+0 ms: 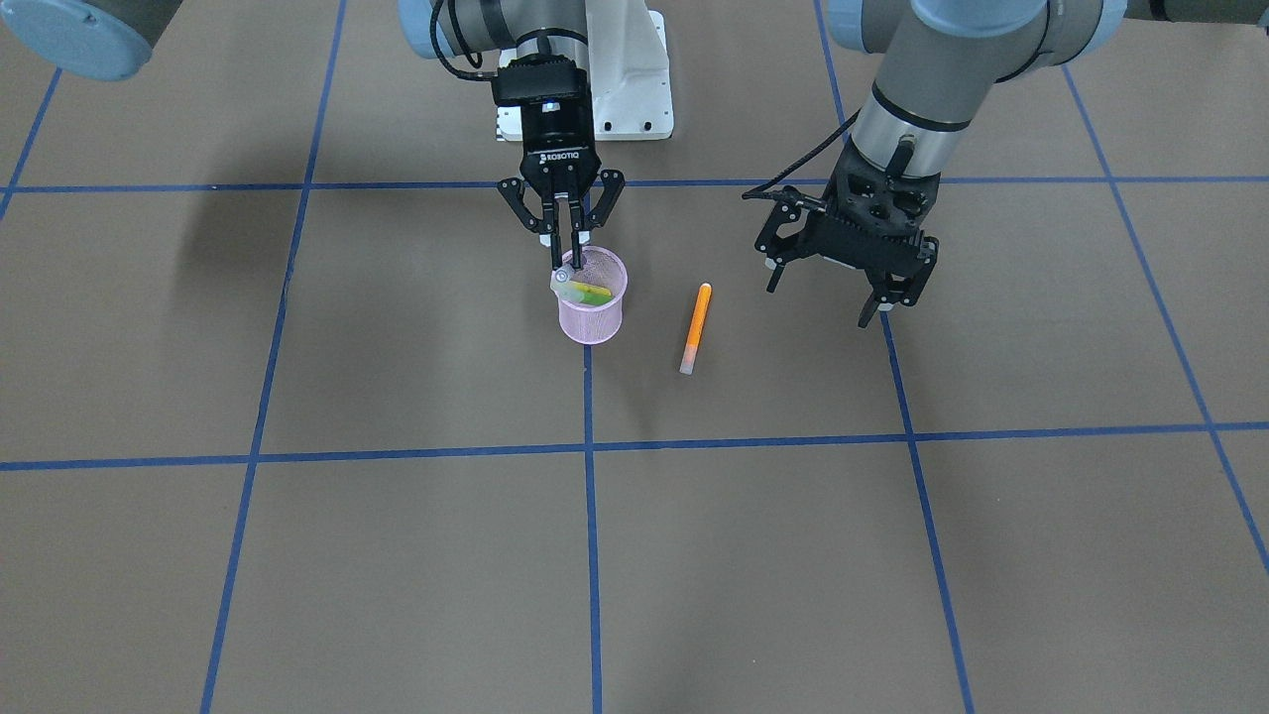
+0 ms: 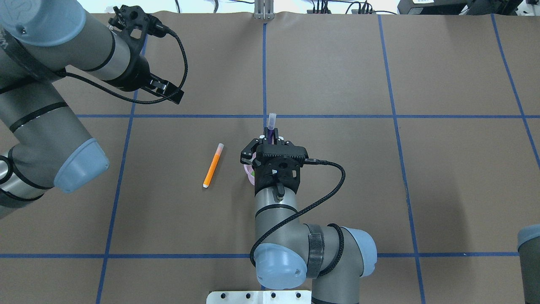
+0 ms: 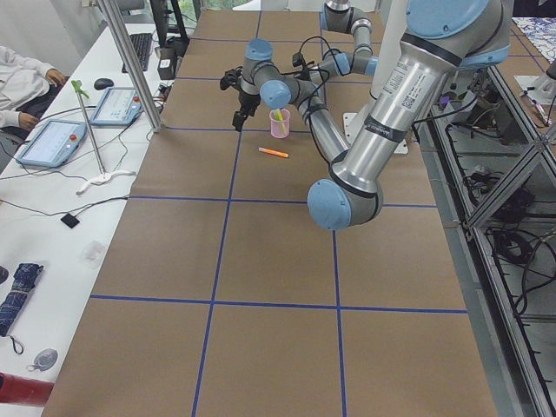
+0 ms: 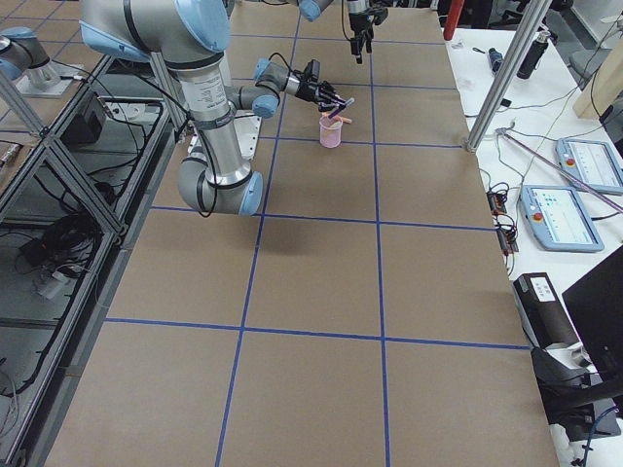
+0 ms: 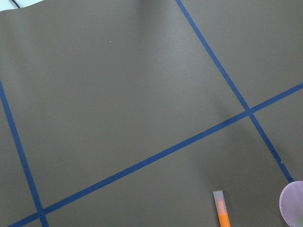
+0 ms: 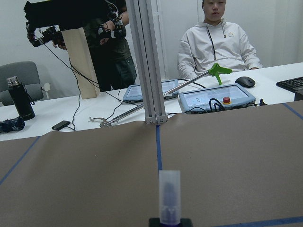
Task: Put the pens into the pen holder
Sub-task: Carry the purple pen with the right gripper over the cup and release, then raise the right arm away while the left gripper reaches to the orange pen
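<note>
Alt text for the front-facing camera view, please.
The right pincer, shut on a purple pen, holds it over a pink mesh cup with green and yellow pens inside. An orange pen lies on the table beside the cup, with the open left pincer hovering nearby.

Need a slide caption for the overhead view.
Right claw holds purple pen over pink cup; orange pen lies on table nearby.
</note>
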Robot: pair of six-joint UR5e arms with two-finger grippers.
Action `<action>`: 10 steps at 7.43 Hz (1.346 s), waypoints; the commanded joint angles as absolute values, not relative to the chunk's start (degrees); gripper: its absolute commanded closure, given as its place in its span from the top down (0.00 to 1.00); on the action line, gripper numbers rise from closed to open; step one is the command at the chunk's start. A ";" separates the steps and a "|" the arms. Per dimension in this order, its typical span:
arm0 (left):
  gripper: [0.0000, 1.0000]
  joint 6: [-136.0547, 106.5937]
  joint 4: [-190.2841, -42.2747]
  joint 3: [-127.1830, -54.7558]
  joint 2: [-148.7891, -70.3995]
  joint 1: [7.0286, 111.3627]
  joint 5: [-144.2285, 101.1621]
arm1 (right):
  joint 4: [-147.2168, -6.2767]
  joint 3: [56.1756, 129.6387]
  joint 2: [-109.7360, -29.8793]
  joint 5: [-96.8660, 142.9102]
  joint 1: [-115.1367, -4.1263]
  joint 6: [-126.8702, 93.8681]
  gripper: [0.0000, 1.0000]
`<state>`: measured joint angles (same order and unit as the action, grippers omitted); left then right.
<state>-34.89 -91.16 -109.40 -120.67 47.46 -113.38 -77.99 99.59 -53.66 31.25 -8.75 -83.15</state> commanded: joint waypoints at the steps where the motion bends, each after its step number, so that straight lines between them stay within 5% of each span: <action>1: 0.99 -34.89 -91.23 -109.34 -120.67 47.46 -113.38 | -77.87 99.75 -53.35 31.72 -8.70 -82.88 1.00; 4: 0.99 -34.80 -91.23 -109.34 -120.67 47.11 -113.38 | -78.75 103.70 -52.47 47.21 -13.68 -81.22 1.00; 10: 1.00 -41.93 -94.12 -102.07 -122.33 33.67 -98.79 | -87.80 103.89 -56.67 108.46 -49.34 -60.18 1.00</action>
